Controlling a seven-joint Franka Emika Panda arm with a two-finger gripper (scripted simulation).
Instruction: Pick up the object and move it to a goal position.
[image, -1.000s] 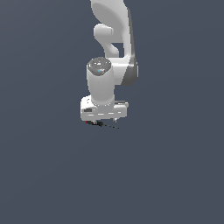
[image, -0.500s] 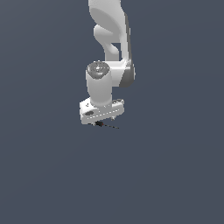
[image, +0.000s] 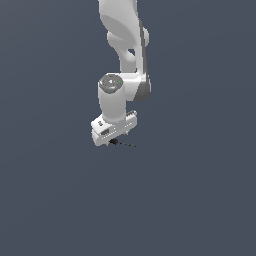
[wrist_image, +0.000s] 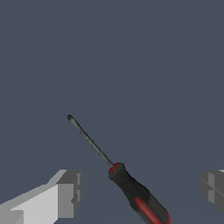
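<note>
The object is a small screwdriver with a red-and-black handle and a thin dark shaft. It lies on the grey floor. In the wrist view it sits between my two grey fingertips, touching neither. My gripper is open, its jaws wide apart on either side of the handle. In the exterior view the white gripper hangs straight down over the screwdriver. The dark shaft and the black front of the handle poke out toward the exterior view's right. The rest of the handle is hidden under the hand there.
A plain dark grey floor fills both views. The white arm rises above the gripper. No goal marker shows.
The gripper has come down slightly over the screwdriver and drifted a little to the exterior view's left. The red handle end is now hidden under the hand. The screwdriver has not moved.
</note>
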